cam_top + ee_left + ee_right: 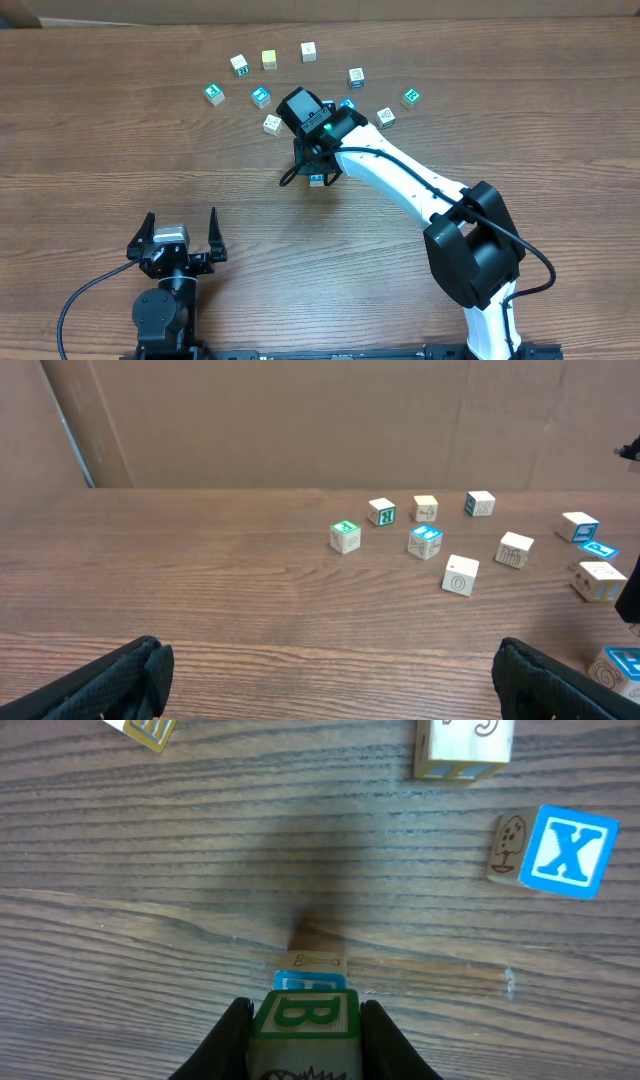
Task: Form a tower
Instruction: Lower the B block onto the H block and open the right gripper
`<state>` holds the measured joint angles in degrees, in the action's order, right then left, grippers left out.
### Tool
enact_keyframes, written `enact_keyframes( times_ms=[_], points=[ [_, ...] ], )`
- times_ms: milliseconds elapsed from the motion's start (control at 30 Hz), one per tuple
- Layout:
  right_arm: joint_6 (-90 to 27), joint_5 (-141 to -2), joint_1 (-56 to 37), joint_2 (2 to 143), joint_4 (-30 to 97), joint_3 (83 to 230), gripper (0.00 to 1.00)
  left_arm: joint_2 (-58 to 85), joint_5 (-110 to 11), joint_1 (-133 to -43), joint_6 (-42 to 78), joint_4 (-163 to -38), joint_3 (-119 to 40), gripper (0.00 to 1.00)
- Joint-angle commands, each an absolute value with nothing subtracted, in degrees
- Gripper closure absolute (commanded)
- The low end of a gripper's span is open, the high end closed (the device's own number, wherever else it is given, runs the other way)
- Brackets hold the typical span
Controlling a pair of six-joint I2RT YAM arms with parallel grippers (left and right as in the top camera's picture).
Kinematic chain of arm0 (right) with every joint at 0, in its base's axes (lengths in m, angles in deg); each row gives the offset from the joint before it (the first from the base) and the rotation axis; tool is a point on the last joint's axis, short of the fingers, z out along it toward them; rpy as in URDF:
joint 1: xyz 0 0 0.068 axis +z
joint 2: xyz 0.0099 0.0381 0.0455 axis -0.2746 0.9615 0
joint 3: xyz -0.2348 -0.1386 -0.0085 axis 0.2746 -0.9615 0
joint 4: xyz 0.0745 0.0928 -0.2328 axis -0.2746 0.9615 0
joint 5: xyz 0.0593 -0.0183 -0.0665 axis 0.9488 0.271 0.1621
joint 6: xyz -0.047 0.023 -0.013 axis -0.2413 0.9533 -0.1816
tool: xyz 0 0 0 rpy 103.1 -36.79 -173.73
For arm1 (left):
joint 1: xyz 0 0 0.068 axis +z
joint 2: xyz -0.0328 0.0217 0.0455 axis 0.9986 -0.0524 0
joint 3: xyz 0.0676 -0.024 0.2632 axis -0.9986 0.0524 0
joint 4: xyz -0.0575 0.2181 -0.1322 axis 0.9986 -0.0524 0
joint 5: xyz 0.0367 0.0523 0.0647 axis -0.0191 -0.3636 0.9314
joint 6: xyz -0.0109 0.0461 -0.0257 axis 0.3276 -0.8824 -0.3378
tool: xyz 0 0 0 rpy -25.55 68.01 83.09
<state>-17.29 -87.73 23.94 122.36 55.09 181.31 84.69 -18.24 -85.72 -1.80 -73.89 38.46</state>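
Your right gripper [305, 1008], arm stretched forward, clamps a green-B cube [305, 1020] above the tower [310, 982]. Your left gripper [182, 232] sits pulled back, fingers wide apart.

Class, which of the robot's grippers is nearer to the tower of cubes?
Right. The right gripper is directly over the tower, shut on a green B cube. The left gripper sits open, far off to the tower's left.

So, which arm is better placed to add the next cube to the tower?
Right. The right claw is shut on the green B cube right at the tower. The left claw stands open and empty near its base, far from every cube.
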Motion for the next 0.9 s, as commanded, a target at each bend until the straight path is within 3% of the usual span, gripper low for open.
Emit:
enact_keyframes(
  times_ms=[0, 867],
  points=[
    [-16.8, -87.4, 24.0, 122.5, 54.7, 181.6, 0.86, 85.2, -17.5, -85.2, -2.9, -74.6, 38.1, 0.0],
    [-15.0, -86.9, 23.9, 124.9, 54.1, 181.5, 0.79, 85.2, -17.5, -85.2, -2.9, -74.6, 38.1, 0.0]
  ],
)
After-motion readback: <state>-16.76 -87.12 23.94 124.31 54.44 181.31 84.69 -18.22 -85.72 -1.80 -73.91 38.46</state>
